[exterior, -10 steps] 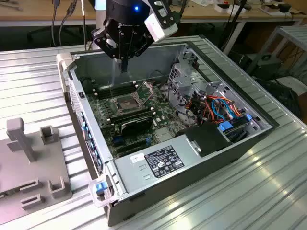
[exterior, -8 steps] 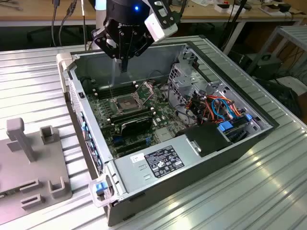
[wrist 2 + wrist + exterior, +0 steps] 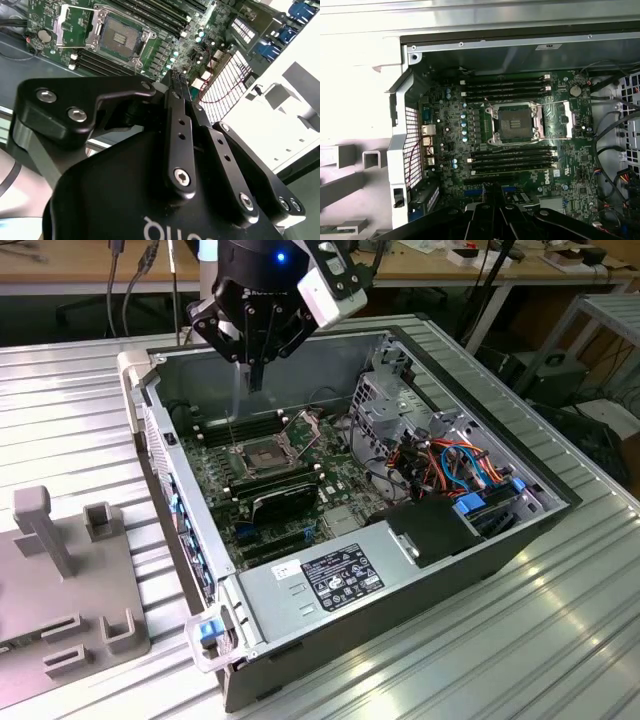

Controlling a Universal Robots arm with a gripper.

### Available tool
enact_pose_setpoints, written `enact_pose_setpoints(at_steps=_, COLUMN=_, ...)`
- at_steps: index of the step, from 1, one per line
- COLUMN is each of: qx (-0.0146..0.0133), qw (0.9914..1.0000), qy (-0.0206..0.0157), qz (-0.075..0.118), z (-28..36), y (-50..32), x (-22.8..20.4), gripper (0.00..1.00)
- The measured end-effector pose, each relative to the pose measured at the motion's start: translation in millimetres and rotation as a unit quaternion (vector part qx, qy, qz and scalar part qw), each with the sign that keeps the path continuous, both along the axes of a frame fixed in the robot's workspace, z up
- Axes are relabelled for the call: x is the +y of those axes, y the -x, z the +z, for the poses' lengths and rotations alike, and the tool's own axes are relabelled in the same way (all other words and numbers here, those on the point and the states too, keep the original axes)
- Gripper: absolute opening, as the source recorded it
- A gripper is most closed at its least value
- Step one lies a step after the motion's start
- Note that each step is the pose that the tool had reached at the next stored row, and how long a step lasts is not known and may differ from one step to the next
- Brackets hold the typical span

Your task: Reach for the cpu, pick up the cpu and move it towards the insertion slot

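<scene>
The insertion slot [image 3: 262, 453] is a square socket with a silvery frame and a dark centre, sitting on the green motherboard inside the open computer case. Its hinged metal retention frame [image 3: 301, 426] is swung open beside it. My gripper [image 3: 256, 380] hangs above the case, roughly over the socket. In both wrist views the black fingers [image 3: 492, 197] are closed against each other, and I see nothing between them. The socket [image 3: 514, 123] [image 3: 120, 36] lies just beyond the gripper [image 3: 492, 187] [image 3: 175, 80]. The cpu is out of view.
Long black memory slots [image 3: 512, 157] flank the socket. A black shrouded card [image 3: 285, 498] lies in front of it. A metal drive cage [image 3: 385, 400] and coloured cables [image 3: 450, 465] fill the case on the exterior view's right. A grey slotted fixture [image 3: 60, 570] stands outside the case on the exterior view's left.
</scene>
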State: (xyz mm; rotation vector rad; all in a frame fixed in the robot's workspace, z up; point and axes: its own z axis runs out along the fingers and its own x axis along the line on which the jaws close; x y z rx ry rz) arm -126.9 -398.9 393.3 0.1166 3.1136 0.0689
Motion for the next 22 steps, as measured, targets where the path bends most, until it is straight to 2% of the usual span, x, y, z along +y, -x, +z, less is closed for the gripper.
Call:
enact_pose_setpoints(at_steps=6, qx=0.0001, qw=1.00000, qy=0.0000, qz=0.000, z=0.0, y=6.2, x=0.0, gripper=0.11)
enact_pose_setpoints(at_steps=22, qx=0.0002, qw=1.00000, qy=0.0000, qz=0.000, z=0.0, y=13.6, x=0.0, gripper=0.11)
